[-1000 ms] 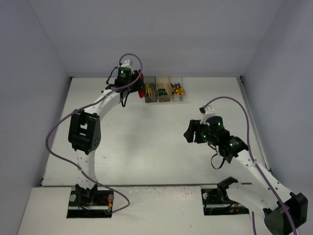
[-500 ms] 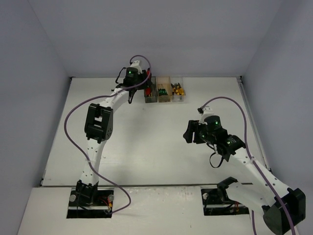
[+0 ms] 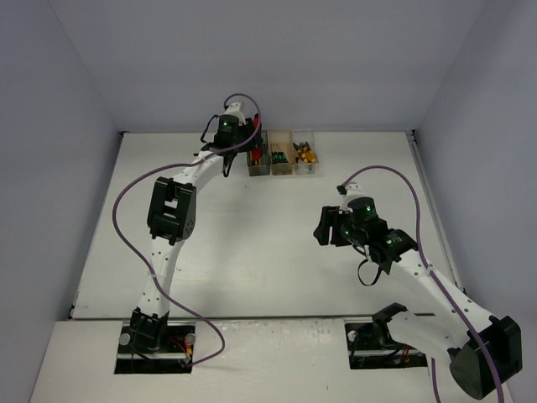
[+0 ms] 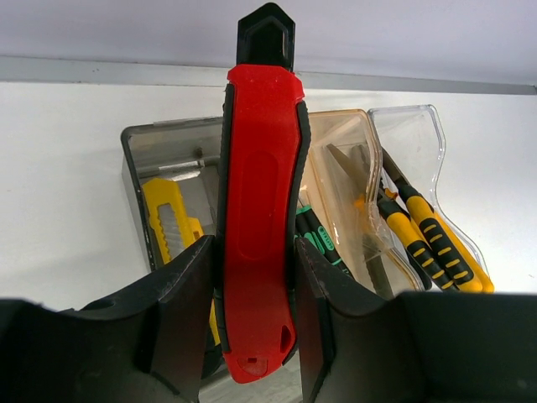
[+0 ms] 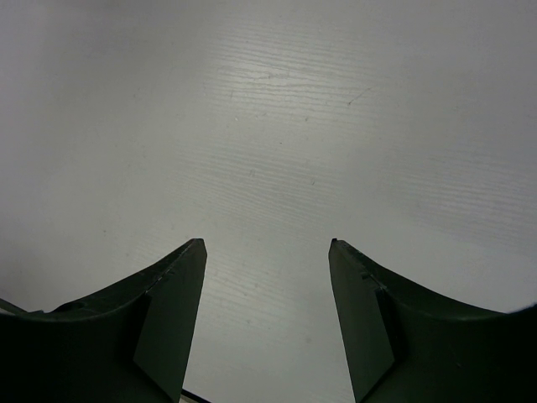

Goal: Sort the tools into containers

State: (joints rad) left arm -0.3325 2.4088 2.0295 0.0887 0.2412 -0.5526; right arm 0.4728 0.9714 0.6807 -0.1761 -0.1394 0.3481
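Note:
My left gripper (image 4: 252, 252) is shut on the red-handled cutter (image 4: 258, 210) and holds it above the smoky grey bin (image 4: 159, 147), which has a yellow utility knife (image 4: 168, 222) in it. The orange-tinted bin (image 4: 336, 159) holds black-green screwdrivers (image 4: 319, 239). The clear bin (image 4: 411, 138) holds yellow-handled tools (image 4: 428, 235). In the top view the left gripper (image 3: 245, 138) is at the grey bin (image 3: 258, 162), at the left of the row of three. My right gripper (image 5: 267, 248) is open and empty over bare table; it also shows in the top view (image 3: 323, 228).
The white table (image 3: 252, 243) is walled at the back and sides. The bins stand against the back wall near the middle. The right arm (image 3: 394, 252) crosses the right half of the table.
My left arm has swung right and carried the red cutter from beside the grey bin to above it. The right gripper has hardly moved.

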